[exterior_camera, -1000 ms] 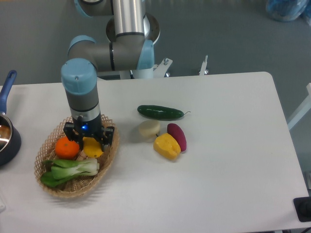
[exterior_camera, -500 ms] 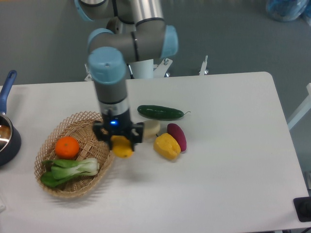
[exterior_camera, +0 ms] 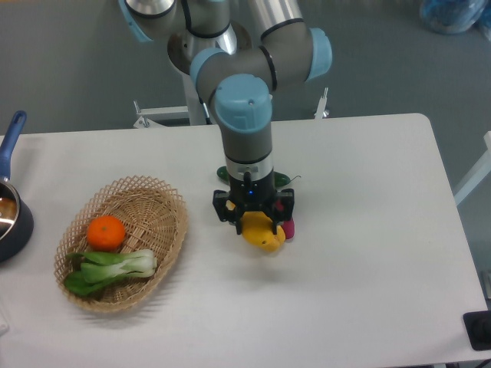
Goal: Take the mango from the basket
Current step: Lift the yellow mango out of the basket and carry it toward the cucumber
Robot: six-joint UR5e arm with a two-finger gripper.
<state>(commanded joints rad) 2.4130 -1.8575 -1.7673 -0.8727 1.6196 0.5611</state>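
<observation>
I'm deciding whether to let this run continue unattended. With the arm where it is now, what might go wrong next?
1. The gripper carries the mango right over the other produce on the table: a purple piece peeks out beside it and the cucumber lies just behind. Lowering here would likely hit them.
2. The mango hangs below the fingers, so it may slip.
3. The arm hides whatever lies directly underneath, so clearance is hard to judge from this view.

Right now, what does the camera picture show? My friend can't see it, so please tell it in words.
A grey and blue robot arm's gripper holds a smooth yellow mango above the white table, right of the tan woven wicker basket. A round orange fruit and leafy green bok choy are in the basket.
</observation>
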